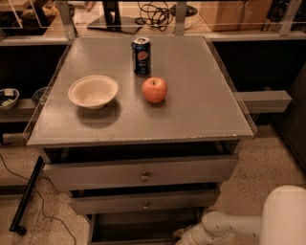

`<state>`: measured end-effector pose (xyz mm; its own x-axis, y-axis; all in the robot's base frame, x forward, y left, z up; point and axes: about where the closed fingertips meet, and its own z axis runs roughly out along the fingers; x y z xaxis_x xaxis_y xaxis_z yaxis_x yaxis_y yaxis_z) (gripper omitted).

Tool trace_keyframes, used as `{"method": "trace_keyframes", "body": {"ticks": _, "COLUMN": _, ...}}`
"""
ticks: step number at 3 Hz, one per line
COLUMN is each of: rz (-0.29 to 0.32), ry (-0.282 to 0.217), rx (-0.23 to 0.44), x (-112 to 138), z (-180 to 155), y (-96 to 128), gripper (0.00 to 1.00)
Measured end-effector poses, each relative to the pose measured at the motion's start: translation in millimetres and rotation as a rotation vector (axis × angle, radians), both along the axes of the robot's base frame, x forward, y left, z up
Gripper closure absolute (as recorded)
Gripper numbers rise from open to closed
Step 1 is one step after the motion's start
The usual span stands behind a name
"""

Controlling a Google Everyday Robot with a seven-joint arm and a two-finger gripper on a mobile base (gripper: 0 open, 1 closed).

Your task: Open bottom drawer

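Gripper [185, 238] is low at R end of bottom drawer [138, 224]; open or closed, I cannot tell. Apple [154, 89], can [141, 56] & bowl [93, 91] on tabletop [191, 110], above that drawer.

Single view only, looking down from above and in front of a grey cabinet [95, 176]. Faces its drawer fronts and is tilted steeply enough to take in the whole tabletop [201, 100], front lip to back edge. Near enough that the cabinet fills most of the frame, yet wide enough to catch cables [155, 12] on a ledge behind it along the top edge and speckled floor [260, 165] to the right. Set high and slightly right of the cabinet's middle. White arm [239, 225] entering from the lower right corner, gripper [185, 237] low at the bottom edge, close to the cabinet's base and partly cut off there.
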<state>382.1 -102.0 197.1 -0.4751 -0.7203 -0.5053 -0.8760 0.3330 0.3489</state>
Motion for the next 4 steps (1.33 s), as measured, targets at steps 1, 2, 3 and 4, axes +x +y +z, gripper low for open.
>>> {"method": "trace_keyframes", "body": {"ticks": 1, "rz": 0.000, "ry": 0.000, "rx": 0.000, "x": 1.8, "z": 0.0, "y": -0.4, "gripper": 1.00}}
{"method": "trace_keyframes", "body": {"ticks": 2, "rz": -0.002, "ry": -0.023, "rx": 0.007, "x": 4.7, "z": 5.7, "y": -0.6, "gripper": 1.00}}
{"method": "trace_keyframes", "body": {"ticks": 3, "rz": -0.002, "ry": -0.023, "rx": 0.007, "x": 4.7, "z": 5.7, "y": -0.6, "gripper": 1.00}}
{"method": "trace_keyframes", "body": {"ticks": 4, "rz": -0.005, "ry": -0.011, "rx": 0.007, "x": -3.0, "z": 5.8, "y": -2.2, "gripper": 1.00}}
